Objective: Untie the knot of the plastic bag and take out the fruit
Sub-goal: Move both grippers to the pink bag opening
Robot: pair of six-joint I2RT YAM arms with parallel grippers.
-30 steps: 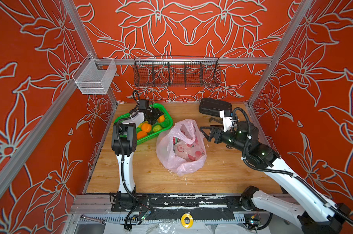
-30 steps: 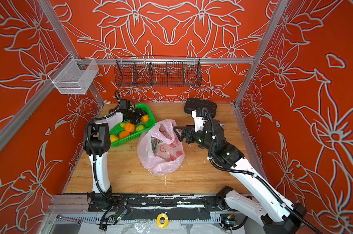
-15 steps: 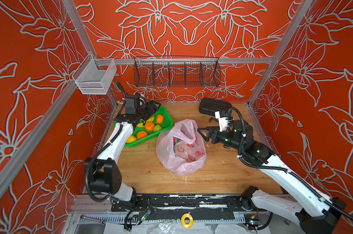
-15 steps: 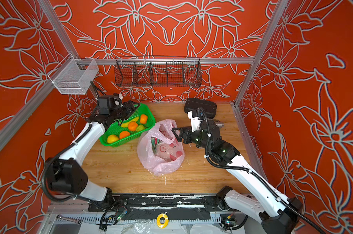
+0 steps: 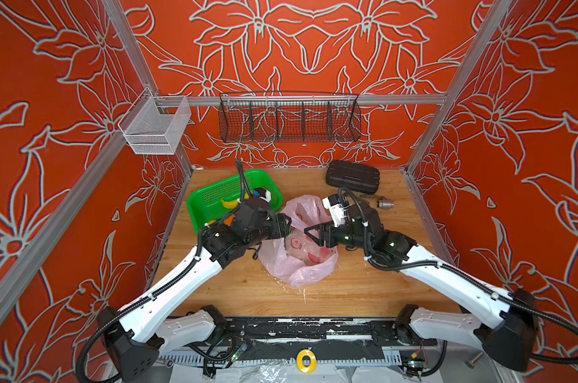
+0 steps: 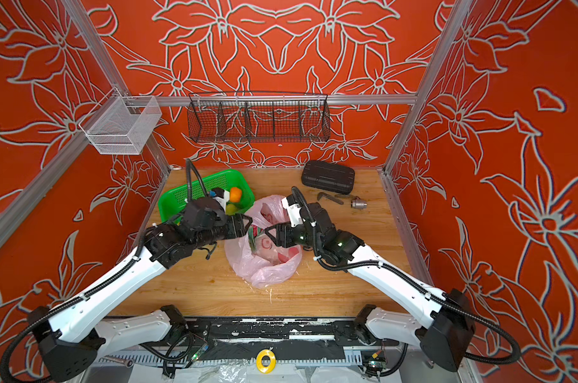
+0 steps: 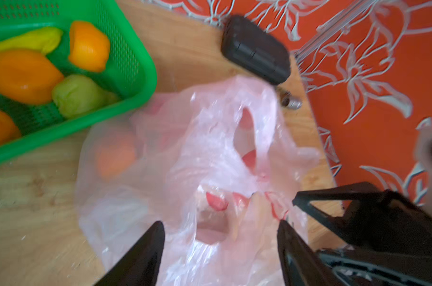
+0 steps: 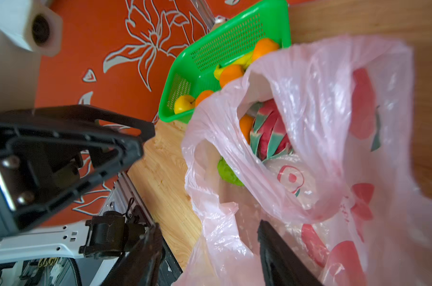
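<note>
The plastic bag [image 5: 297,262] is lying mid-desk [image 5: 364,285], just right of the green basket [image 5: 211,195]. Its mouth is gaping upward. No tied knot is showing, and the handle loops [image 7: 264,116] are hanging loose.

The left gripper [image 5: 286,228] is hovering at the mouth's left edge and the right gripper [image 5: 309,232] at its right edge, with their tips facing across the opening. Both pairs of fingers [image 7: 140,255] are standing wide with loose film between them, gripping nothing.

Three fruit are showing inside the bag: a dragon fruit [image 8: 269,131], an orange [image 8: 246,126] and a green one [image 8: 228,173]. They are sitting toward the opening's left side, so the left arm is probably nearer.

The basket is holding three oranges [image 7: 24,76], one green fruit [image 7: 76,95], one round yellow fruit [image 8: 184,104] and one banana [image 7: 36,40].
</note>
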